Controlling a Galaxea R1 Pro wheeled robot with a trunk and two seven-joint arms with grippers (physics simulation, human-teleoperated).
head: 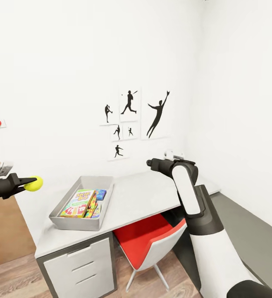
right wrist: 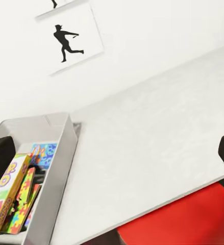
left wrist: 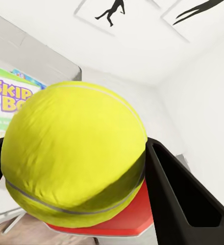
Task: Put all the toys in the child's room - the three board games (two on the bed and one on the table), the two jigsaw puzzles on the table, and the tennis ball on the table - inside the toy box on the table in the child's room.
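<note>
On the long white desk top sits the grey toy box with sloping sides, close to the wall with the black sports pictures. Inside the box lies the orange-green "Skip-Bo" game box, with a blue game box just beside it and a bright jigsaw mat of many colours tucked against it. Off to the left of the box, up in the air, the left gripper pinches the small yellow-green tennis ball between its two dark fingers. Over the desk, well apart from the box, hangs the right gripper, and its fingers are spread with nothing between them. Under the desk stands a red and white chair, next to the white drawers with bar handles.
</note>
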